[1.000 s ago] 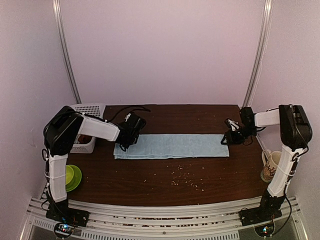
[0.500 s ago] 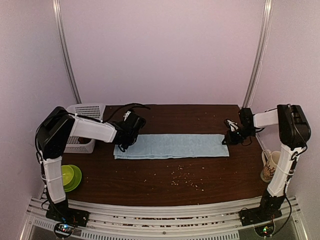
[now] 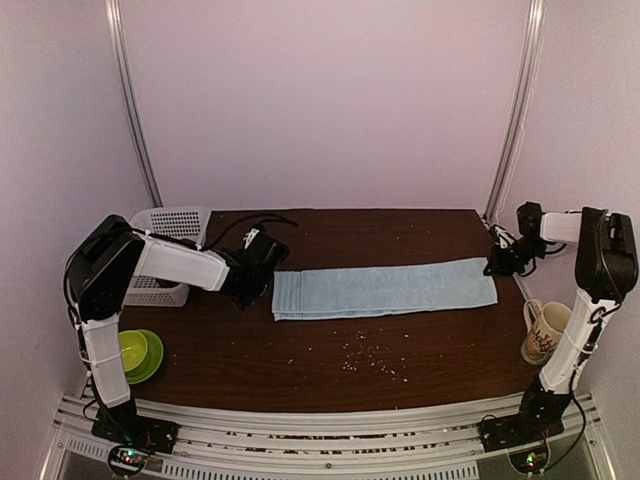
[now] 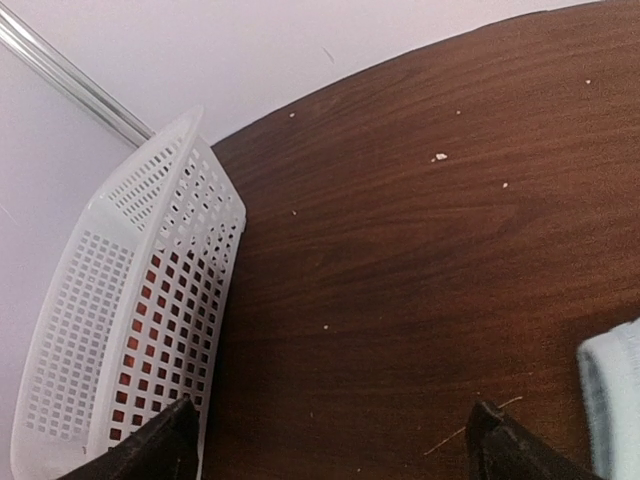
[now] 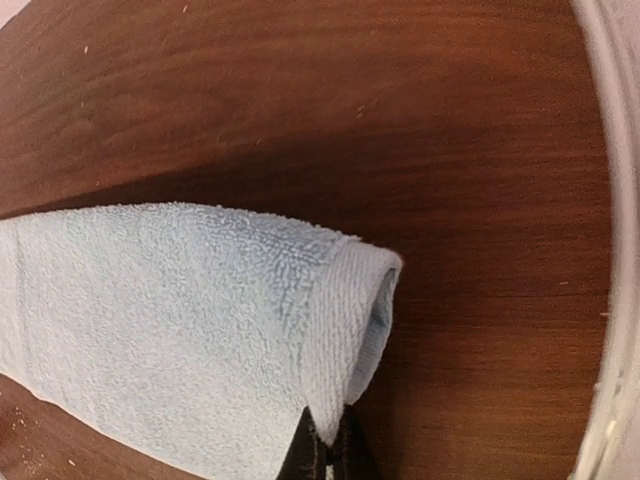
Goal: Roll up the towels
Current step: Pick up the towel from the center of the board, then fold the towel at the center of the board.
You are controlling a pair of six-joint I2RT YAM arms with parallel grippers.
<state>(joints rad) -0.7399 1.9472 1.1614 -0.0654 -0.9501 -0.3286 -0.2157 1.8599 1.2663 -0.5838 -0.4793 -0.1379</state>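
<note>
left end effector [image 4: 330, 447] spread, beside basket [image 3: 176, 216] | right end effector [image 5: 325, 455] pinching blue towel [image 3: 385, 290] | mug [image 3: 545, 330] nearby

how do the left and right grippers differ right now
The left gripper is open and empty; the right gripper is shut on the light-blue towel at its right end. The left gripper hangs over bare table between the white basket and the towel; the right gripper is near the table's right edge. Both sit low at opposite ends of the towel.
</note>
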